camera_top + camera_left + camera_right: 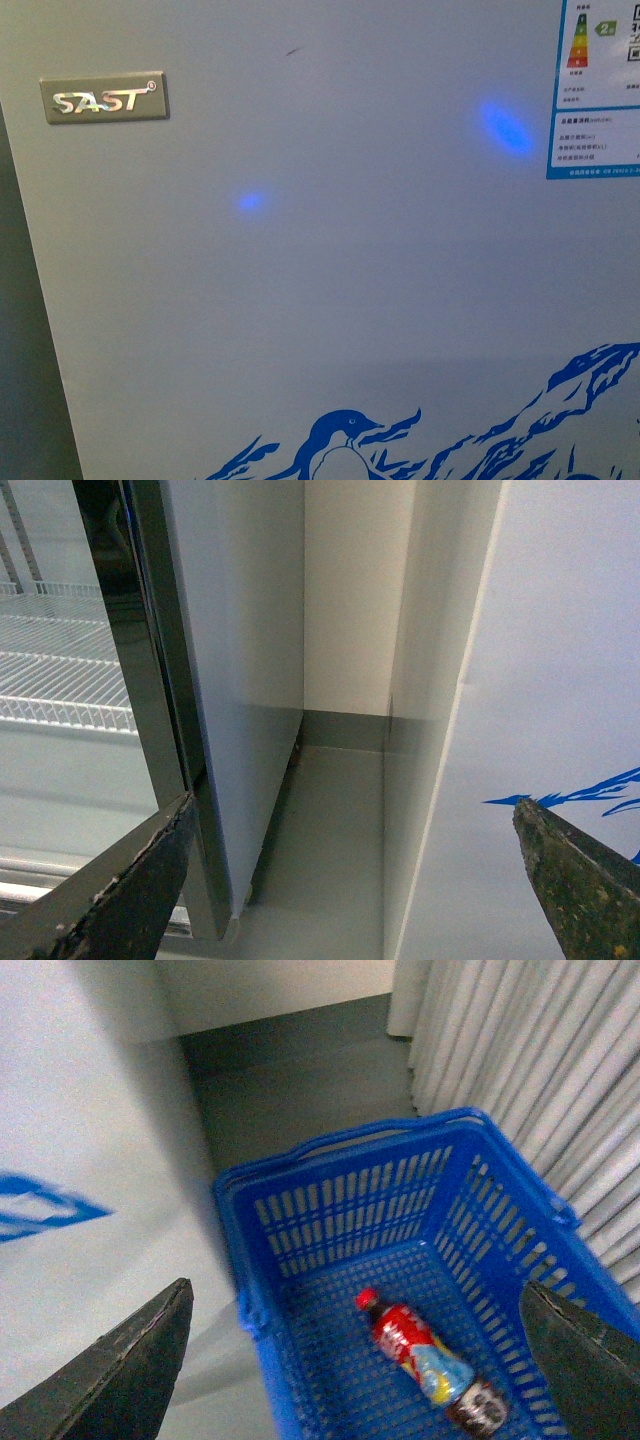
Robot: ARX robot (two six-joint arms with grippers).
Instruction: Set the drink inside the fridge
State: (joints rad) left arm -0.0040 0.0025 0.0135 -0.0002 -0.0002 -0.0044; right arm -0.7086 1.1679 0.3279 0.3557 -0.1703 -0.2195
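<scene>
Your left gripper [352,808] is spread wide and empty, facing the narrow floor gap between the upright cabinet [240,680] edge and the fridge [550,680] corner. Your right gripper [355,1290], also spread, hangs over the blue basket [340,1210]; the drink bottle [428,1362] lies beneath it on the basket's floor.
</scene>
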